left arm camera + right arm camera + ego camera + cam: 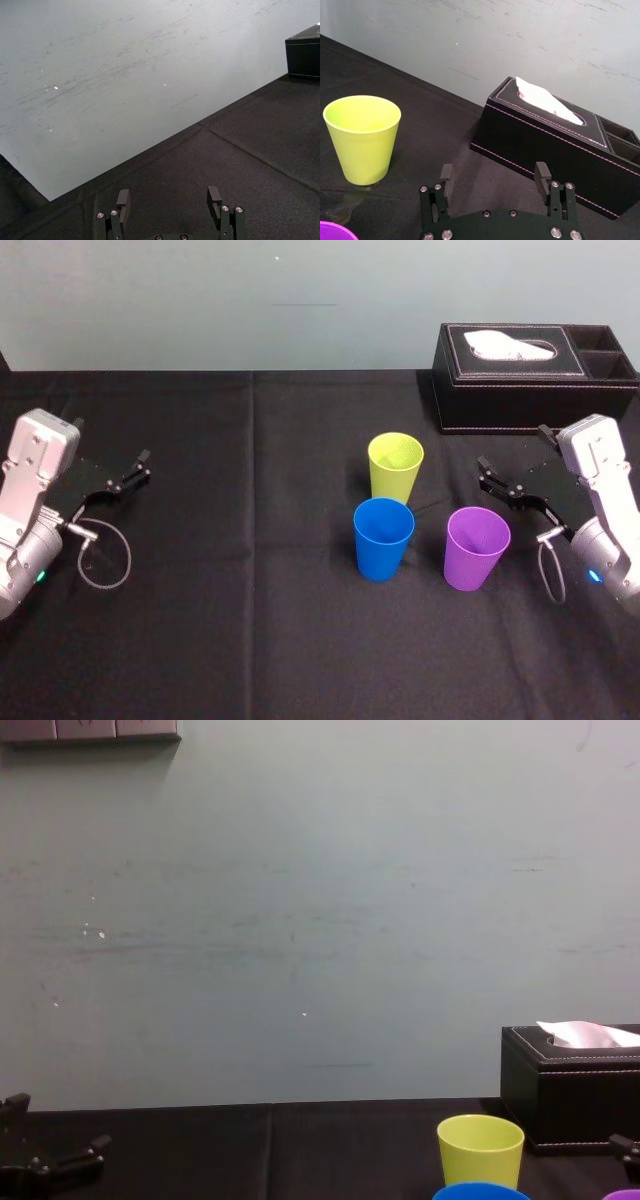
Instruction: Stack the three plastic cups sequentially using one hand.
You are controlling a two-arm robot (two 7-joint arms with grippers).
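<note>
There are three cups: yellow-green cup (395,467), blue cup (383,538), purple cup (477,548) — one tissue box (520,380) — two grippers: left gripper (141,467), right gripper (486,474).

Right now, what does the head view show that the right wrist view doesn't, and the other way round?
The head view adds the blue cup, upright and nearer the robot than the yellow-green cup, and the left gripper, open and parked far off on the robot's left. The right wrist view adds no further thing, just a close look along the right gripper, jaws spread with nothing between them. Both share the yellow-green cup, the purple cup (a mere rim edge from the wrist), the tissue box and the right gripper.
</note>
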